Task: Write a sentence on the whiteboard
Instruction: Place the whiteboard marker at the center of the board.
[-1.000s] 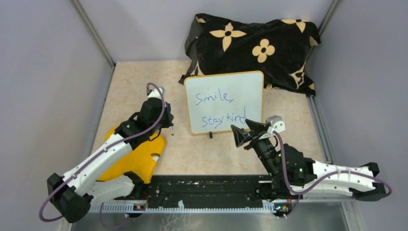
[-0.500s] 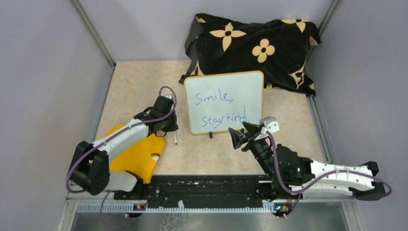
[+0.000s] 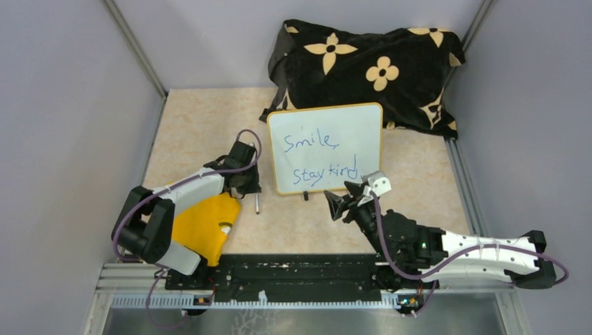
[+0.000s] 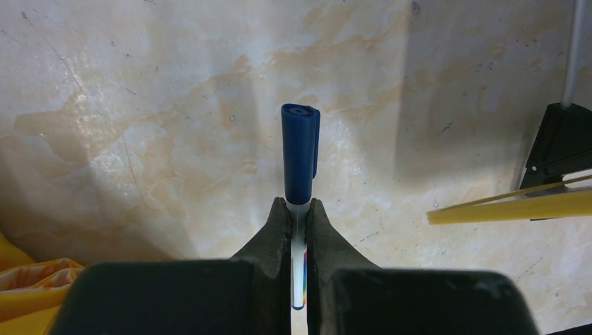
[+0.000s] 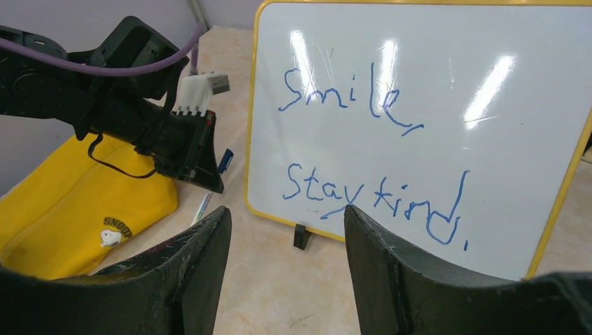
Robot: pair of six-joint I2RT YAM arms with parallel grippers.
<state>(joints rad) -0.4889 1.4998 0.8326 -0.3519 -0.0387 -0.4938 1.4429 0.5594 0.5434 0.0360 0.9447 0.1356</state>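
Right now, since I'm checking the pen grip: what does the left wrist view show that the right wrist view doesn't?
Only left wrist: the clamp itself, the left gripper shut on the blue-capped marker. Only right wrist: the writing on the whiteboard, "Smile, Stay kind", and the open right gripper. Both: the yellow cloth, the board's yellow rim and the tabletop.

The whiteboard point(image 5: 433, 105) has a smooth, glossy face with light streaks. The surface point(image 4: 139, 139) is smooth, marble-patterned and low-sheen. The marker point(image 4: 300, 153) has a smooth blue plastic cap. The yellow garment point(image 5: 77, 202) and flowered cloth point(image 3: 370, 70) are matt fabric.
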